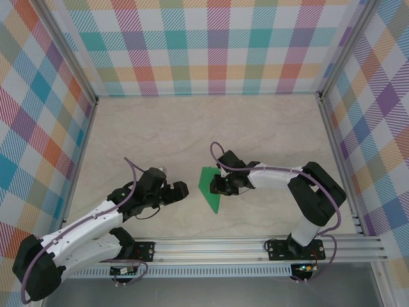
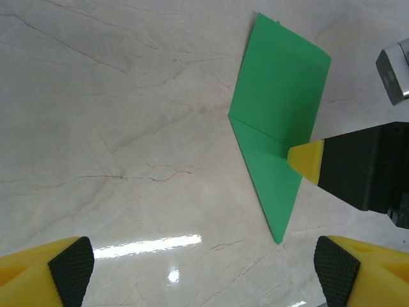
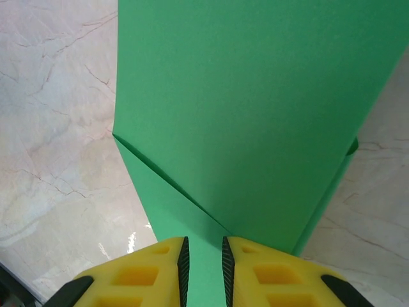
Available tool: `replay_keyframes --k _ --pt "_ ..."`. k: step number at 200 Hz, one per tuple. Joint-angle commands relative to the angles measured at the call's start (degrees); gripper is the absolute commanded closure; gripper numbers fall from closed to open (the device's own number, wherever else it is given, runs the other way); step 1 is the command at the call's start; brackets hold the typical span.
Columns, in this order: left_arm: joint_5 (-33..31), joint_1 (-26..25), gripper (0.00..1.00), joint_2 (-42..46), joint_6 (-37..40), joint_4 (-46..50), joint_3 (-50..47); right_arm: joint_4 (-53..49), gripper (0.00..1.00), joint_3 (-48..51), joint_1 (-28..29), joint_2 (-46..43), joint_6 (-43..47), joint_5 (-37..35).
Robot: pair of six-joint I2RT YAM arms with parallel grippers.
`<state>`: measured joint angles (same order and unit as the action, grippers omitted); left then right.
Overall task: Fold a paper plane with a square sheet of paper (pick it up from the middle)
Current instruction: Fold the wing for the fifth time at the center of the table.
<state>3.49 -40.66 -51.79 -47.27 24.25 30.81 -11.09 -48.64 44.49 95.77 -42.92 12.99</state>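
Folded square sheet of paper (image 1: 208,192) on table (image 1: 160,128), mid-width, near side. Right gripper (image 3: 203,246) open narrow on its right edge, covering part of it. Left gripper (image 2: 204,268) spread wide, left of it, apart. Sheet's top is cut off in the right wrist view.

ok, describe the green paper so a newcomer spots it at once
On the pale marble table, near the front edge and about midway across, sits the green paper, under the right gripper. It alone is bright green, folded and tapering to a point.
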Motion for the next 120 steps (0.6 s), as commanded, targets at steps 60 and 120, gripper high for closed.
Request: replay_keyframes --k 60,120 --pt "4.2 0.6 0.21 -13.7 -2.4 -13.9 1.4 12.7 0.78 8.9 -2.9 1.6 -3.5 6.3" --pt "6.0 -0.5 0.38 -25.8 -4.6 -21.4 4.6 16.9 0.77 12.5 -4.5 1.5 -4.1 8.4"
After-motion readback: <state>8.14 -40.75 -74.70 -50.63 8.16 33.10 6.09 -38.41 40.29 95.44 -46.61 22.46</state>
